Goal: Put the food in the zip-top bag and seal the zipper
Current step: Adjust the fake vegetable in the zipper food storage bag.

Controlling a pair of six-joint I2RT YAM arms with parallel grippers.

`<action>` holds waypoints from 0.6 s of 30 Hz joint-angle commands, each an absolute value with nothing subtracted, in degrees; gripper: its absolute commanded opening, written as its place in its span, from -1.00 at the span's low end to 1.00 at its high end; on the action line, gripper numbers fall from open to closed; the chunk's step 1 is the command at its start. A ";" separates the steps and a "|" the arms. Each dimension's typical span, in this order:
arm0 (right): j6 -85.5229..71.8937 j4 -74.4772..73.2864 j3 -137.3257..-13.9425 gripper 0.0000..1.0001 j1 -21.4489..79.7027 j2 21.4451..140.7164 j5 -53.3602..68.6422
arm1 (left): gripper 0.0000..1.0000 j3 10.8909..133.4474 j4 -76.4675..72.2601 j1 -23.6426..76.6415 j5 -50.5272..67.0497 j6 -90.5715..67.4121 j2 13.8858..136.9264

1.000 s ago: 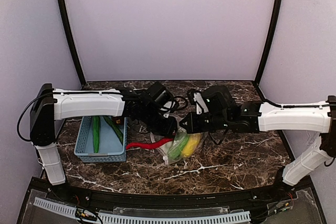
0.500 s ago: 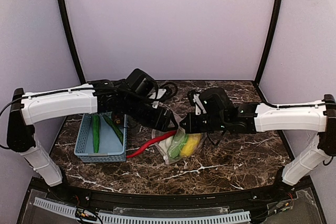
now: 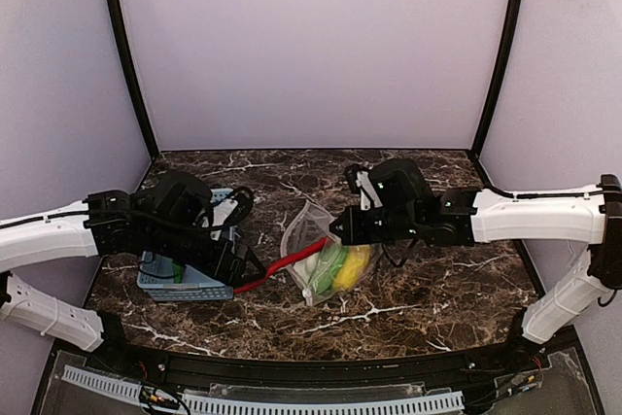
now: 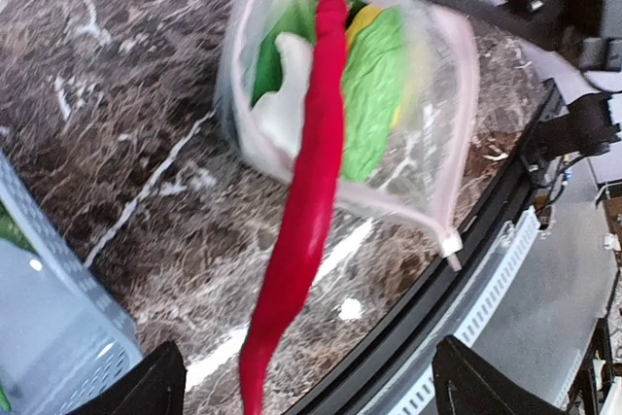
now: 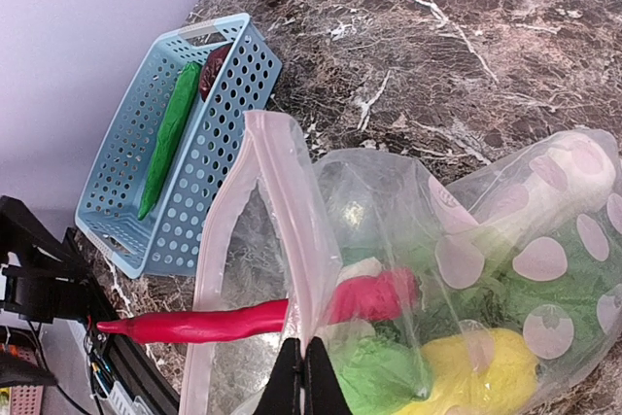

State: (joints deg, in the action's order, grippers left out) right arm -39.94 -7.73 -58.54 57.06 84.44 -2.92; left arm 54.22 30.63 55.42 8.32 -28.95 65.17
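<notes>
We're reading the R gripper [image 5: 303, 376] as the reason the zip-top bag [image 5: 389, 211] is standing open. Its fingers are pressing together on the bag's upper lip, right at the zipper [image 5: 282, 211], and seem to be lifting that edge off the table [image 3: 437, 289] so the mouth is gaping toward the L side.

Inside we're seeing the green leafy bunch [image 4: 374, 85], the white piece [image 4: 282, 109] and the yellow oval piece [image 5: 476, 366], all lying deep in the bag. The red chilli [image 4: 311, 162] is lying only partway in: head end past the lip and resting over the other food, tail sticking out across the marble toward the light blue basket [image 5: 209, 143]. We're judging it needs pushing further in before any sealing, bc the zipper can't be closing over it. A green long piece [image 5: 170, 133] and the dark red fruit [image 5: 214, 57] are sitting in the basket, so we're guessing approx. half done.

L gripper [image 4: 306, 381]: jaws are spreading wide either side of the chilli's tail, w/o touching it, and holding nothing. L arm is lying low and stretching in from the L edge, wrist over the basket's near corner, fingers pointing at the bag mouth. R arm is reaching in level from the R side, w/ the gripper pointing L and the lip hanging from its tip.
</notes>
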 commanded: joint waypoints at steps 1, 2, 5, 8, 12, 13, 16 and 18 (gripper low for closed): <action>-38.94 -6.81 -60.54 -1.00 56.78 84.58 -1.36 | 0.77 48.67 35.64 55.55 1.55 -31.63 61.93; -38.84 -6.85 -60.67 -1.00 56.72 84.40 -1.20 | 0.77 47.43 35.70 55.55 1.39 -32.21 61.60; -38.70 -6.85 -60.86 -1.00 56.78 84.13 -0.92 | 0.73 45.57 34.94 55.57 1.49 -33.13 60.69; -38.67 -6.87 -61.15 -1.00 56.77 84.04 -0.75 | 0.59 45.44 35.79 55.56 0.79 -33.43 61.00; -38.63 -6.83 -61.02 -1.00 56.77 84.08 -0.62 | 0.35 44.50 32.64 55.55 2.66 -34.09 61.27; -38.59 -6.83 -60.98 -1.00 56.74 84.02 -0.62 | 0.28 44.17 31.30 55.55 3.61 -34.41 61.49; -38.67 -6.86 -60.65 -1.00 56.78 83.85 -0.76 | 0.18 44.15 30.19 55.56 4.77 -34.72 63.39; -38.57 -6.86 -60.50 -1.00 56.71 83.74 -0.88 | 0.04 44.30 29.98 55.56 5.88 -34.86 64.55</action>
